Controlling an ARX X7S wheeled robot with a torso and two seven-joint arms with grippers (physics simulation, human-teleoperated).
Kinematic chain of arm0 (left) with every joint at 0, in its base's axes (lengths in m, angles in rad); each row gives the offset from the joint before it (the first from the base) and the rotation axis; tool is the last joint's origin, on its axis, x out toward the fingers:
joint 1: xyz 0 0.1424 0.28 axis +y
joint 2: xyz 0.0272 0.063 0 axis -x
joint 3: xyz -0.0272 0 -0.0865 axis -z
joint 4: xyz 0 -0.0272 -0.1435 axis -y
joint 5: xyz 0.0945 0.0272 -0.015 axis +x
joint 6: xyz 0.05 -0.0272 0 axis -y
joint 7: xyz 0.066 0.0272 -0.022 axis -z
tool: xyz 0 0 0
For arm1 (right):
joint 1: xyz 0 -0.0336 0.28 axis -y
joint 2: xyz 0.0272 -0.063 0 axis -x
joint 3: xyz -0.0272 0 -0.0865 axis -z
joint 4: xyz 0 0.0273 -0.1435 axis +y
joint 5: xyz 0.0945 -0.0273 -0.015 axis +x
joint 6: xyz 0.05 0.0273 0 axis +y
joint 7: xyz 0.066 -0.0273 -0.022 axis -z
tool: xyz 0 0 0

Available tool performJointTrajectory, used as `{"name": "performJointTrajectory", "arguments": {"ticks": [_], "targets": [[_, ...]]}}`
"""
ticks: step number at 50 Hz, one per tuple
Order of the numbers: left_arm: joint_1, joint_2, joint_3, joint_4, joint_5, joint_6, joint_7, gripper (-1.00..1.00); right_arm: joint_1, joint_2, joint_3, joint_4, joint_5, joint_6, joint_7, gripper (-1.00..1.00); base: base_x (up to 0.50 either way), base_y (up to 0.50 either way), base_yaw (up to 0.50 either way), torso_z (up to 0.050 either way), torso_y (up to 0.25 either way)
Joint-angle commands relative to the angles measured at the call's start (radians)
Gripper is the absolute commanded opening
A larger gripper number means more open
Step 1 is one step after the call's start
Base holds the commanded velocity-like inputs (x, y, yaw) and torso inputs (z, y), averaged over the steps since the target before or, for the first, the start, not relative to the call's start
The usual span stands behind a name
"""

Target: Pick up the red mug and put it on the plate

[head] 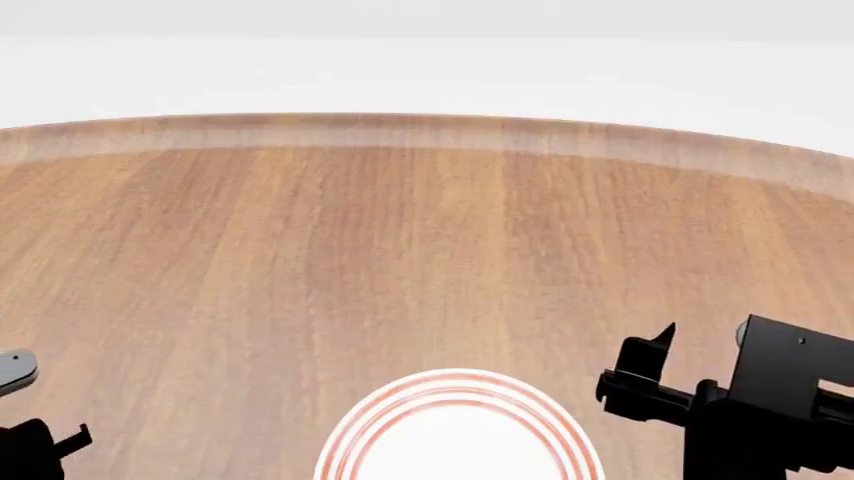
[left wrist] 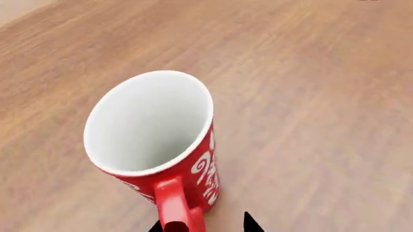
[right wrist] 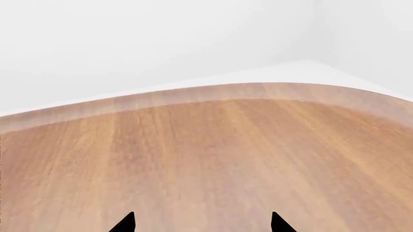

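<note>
Where fingertips (left wrist: pixel 253 223) flank: red mug (left wrist: pixel 154 140) handle.

Your head camera looks forward and down across the wooden table (head: pixel 400 250) to its far curved edge, with the plate (head: pixel 461 435) cut off at the near edge. Your left wrist camera sits close, peering steeply down into the red mug (left wrist: pixel 152 130) — the mug fills much of its picture. Your right wrist camera rides low and looks out level over bare tabletop to the far edge and white wall — that edge and wood are what it shares with the head view
</note>
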Motion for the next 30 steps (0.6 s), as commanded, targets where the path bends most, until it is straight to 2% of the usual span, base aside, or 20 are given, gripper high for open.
{"name": "performJointTrajectory", "arguments": {"ticks": [1, 16, 21, 27, 29, 30], "targets": [[0.002, 0.018, -0.021, -0.010, 0.037, 0.011, 0.060, -1.00, -0.003, -0.018, 0.026, 0.008, -0.007, -0.007, -0.025, 1.00, 0.00, 0.00, 0.00, 0.000, 0.000], [0.004, 0.012, -0.043, -0.010, 0.035, -0.024, 0.085, -1.00, -0.008, -0.015, 0.027, 0.041, 0.000, -0.035, -0.036, 1.00, 0.00, 0.00, 0.00, 0.000, 0.000], [-0.006, 0.021, 0.015, -0.010, 0.062, 0.021, 0.227, -1.00, -0.012, -0.013, 0.032, 0.025, 0.009, -0.025, -0.033, 1.00, 0.00, 0.00, 0.00, 0.000, 0.000], [-0.034, 0.028, 0.091, 0.004, 0.108, 0.024, 0.299, -1.00, -0.007, -0.014, 0.029, 0.033, 0.011, -0.026, -0.031, 1.00, 0.00, 0.00, 0.00, 0.000, 0.000], [0.038, 0.044, 0.127, 0.205, 0.141, -0.101, 0.334, -1.00, -0.004, -0.015, 0.027, 0.037, 0.010, -0.027, -0.030, 1.00, 0.00, 0.00, 0.00, 0.000, 0.000], [0.097, 0.057, 0.124, 0.355, 0.132, -0.210, 0.371, -1.00, -0.002, -0.016, 0.026, 0.037, 0.011, -0.026, -0.029, 1.00, 0.00, 0.00, 0.00, 0.000, 0.000]]}}
